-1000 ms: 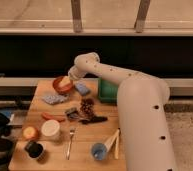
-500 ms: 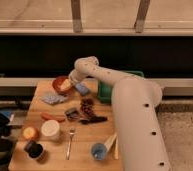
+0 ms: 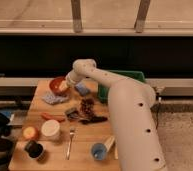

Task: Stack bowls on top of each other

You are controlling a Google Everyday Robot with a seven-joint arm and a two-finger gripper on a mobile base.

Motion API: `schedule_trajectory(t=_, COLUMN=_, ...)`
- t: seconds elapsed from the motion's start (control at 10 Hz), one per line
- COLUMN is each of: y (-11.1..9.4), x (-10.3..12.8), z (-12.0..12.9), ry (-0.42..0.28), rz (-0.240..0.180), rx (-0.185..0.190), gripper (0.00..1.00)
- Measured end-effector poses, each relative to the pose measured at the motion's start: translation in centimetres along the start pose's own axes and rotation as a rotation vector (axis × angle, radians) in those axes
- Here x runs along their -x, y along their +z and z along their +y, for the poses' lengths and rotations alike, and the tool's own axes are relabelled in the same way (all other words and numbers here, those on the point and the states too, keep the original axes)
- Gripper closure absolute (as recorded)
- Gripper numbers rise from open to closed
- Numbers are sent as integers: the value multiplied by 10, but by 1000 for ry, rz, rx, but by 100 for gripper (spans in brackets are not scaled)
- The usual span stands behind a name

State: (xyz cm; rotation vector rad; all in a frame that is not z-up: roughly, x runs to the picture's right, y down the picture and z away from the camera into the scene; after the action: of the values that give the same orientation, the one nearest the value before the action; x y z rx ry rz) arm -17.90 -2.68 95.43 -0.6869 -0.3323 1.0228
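The orange-red bowl (image 3: 56, 85) sits at the back left of the wooden table (image 3: 45, 162). My gripper (image 3: 65, 86) is at the bowl's right rim, reaching down from the pale arm that crosses the table from the right. A light blue shape (image 3: 83, 89) shows just right of the gripper under the arm. It is a sponge, and most of it is in view.
A green tray (image 3: 121, 80) stands at the back right behind the arm. A crumpled grey-blue bag (image 3: 53, 98), a brown cluster (image 3: 87, 106), a red item (image 3: 52, 117), a white container (image 3: 51, 130), a fork (image 3: 70, 141), a black cup (image 3: 34, 148) and a blue cup (image 3: 98, 151) lie on the table.
The gripper has stayed at the orange-red bowl's right rim, dipping slightly. The arm's elbow and upper part are in about the same place and cover about as much of the table's right side.
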Motion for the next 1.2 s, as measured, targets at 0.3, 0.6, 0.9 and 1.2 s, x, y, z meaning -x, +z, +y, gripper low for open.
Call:
schedule_trajectory(t=0.3, y=4, x=-2, z=5, ry=-8, rz=8, rx=14, gripper=90)
schedule_trajectory(t=0.6, y=6, x=-2, z=8, ry=-20, rz=15, rx=18, gripper=100)
schedule_trajectory(t=0.9, y=5, x=3, z=13, ry=-40, rz=16, rx=21, gripper=100)
schedule_trajectory(t=1.2, y=-4, x=10, z=18, ry=-54, rz=2, rx=34, gripper=100)
